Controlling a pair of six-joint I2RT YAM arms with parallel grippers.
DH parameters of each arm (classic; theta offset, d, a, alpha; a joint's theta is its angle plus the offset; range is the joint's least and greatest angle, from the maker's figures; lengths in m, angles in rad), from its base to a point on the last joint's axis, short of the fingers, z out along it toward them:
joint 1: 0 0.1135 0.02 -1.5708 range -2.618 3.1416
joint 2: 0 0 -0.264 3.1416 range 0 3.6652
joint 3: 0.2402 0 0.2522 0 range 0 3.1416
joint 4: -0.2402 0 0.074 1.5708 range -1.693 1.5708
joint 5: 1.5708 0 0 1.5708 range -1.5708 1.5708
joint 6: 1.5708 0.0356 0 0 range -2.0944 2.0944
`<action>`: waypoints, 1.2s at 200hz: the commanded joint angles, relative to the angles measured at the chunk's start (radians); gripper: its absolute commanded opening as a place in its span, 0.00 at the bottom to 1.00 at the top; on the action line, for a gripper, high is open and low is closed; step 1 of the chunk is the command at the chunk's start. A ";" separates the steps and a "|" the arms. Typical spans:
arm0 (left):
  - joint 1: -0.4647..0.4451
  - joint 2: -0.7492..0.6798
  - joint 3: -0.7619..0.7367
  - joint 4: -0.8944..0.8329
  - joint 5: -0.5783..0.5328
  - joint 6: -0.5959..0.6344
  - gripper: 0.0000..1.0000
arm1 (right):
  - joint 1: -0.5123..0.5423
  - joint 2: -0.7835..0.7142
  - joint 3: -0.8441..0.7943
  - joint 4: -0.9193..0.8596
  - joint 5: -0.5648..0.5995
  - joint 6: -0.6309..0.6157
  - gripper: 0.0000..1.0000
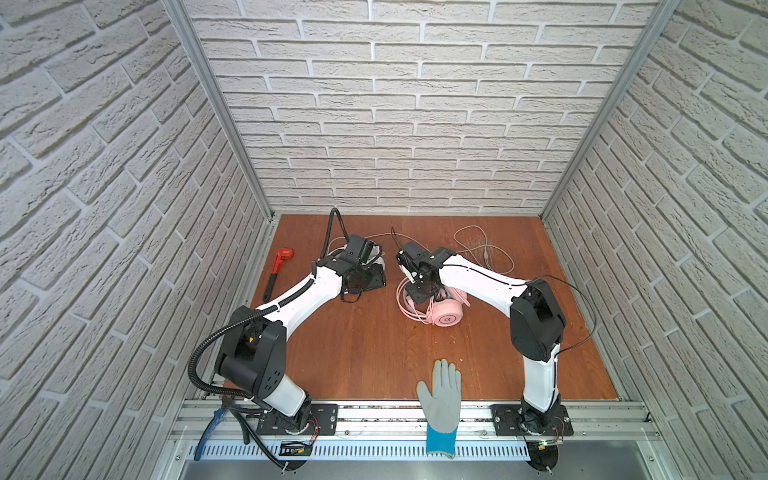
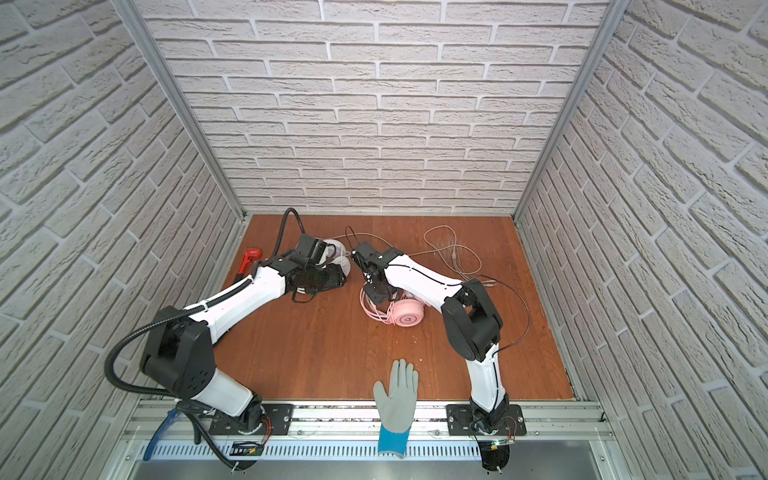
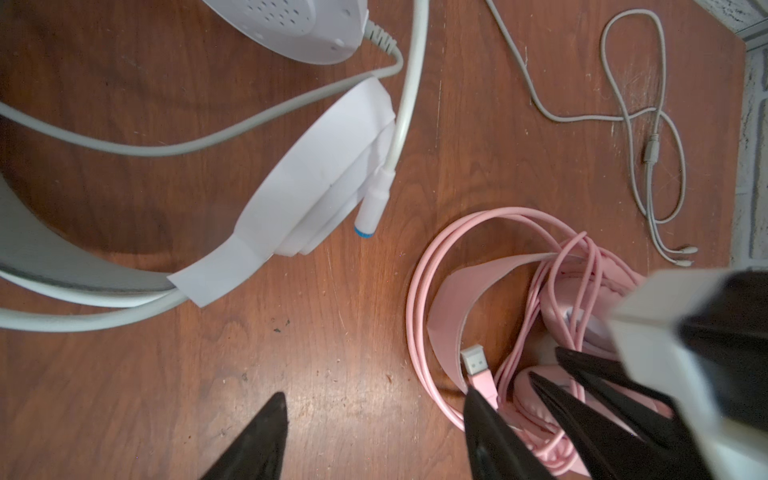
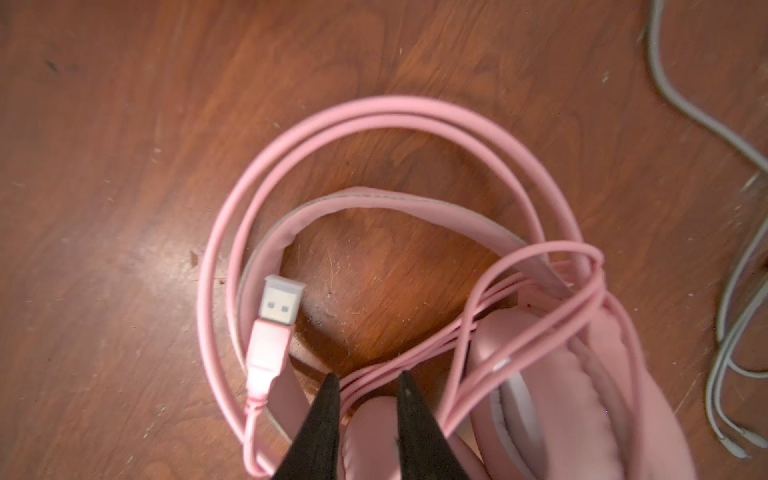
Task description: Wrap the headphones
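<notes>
Right gripper (image 4: 369, 386) hangs over pink headset (image 1: 448, 318), jaws near-closed astride its cable (image 4: 600, 282), grip unclear. USB plug (image 4: 280, 305) lies just beside. Left gripper (image 3: 374, 436) is spread, empty, off to the side.

Lab test cell with faux-brick walls (image 1: 415, 104), aluminium frame (image 1: 216, 104).

Wooden bench (image 1: 374, 353): pink over-ear headset (image 1: 448, 316) right of centre, own cable looped over it. White over-ear headset (image 2: 343, 259) left of it, farther back, apart. Long grey cable (image 1: 484, 249) sprawled behind pink headset, toward back right. Red pipe wrench (image 1: 277, 270) far left. Grey knit glove (image 1: 442, 399) at front edge, centre, cuff across aluminium rail (image 1: 374, 411).
</notes>
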 commanded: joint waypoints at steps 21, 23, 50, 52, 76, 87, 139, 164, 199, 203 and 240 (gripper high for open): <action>-0.004 -0.003 0.034 -0.008 -0.001 0.013 0.68 | -0.014 -0.142 0.022 0.045 -0.007 0.031 0.29; -0.004 -0.003 0.035 -0.008 -0.001 0.014 0.68 | -0.015 -0.144 0.021 0.046 -0.007 0.031 0.29; -0.005 0.006 0.054 -0.018 -0.003 0.024 0.69 | -0.067 -0.222 -0.018 0.069 -0.044 0.047 0.30; -0.004 0.006 0.055 -0.019 -0.003 0.025 0.69 | -0.074 -0.228 -0.023 0.070 -0.047 0.049 0.30; -0.004 0.010 0.067 -0.025 -0.005 0.034 0.71 | -0.168 -0.296 -0.089 0.100 -0.082 0.064 0.30; -0.004 0.015 0.074 -0.024 0.001 0.041 0.72 | -0.219 -0.316 -0.116 0.106 -0.091 0.066 0.30; -0.044 0.135 0.185 -0.079 0.070 0.137 0.83 | -0.452 -0.361 -0.279 0.177 -0.226 0.132 0.39; -0.066 0.226 0.251 -0.100 0.080 0.157 0.85 | -0.507 -0.342 -0.333 0.220 -0.303 0.145 0.40; -0.087 0.349 0.344 -0.128 0.080 0.174 0.84 | -0.515 -0.273 -0.355 0.235 -0.368 0.147 0.40; -0.086 0.361 0.354 -0.132 0.080 0.177 0.83 | -0.515 -0.262 -0.355 0.235 -0.378 0.147 0.40; -0.105 0.447 0.421 -0.184 0.063 0.205 0.77 | -0.515 -0.213 -0.368 0.248 -0.425 0.146 0.38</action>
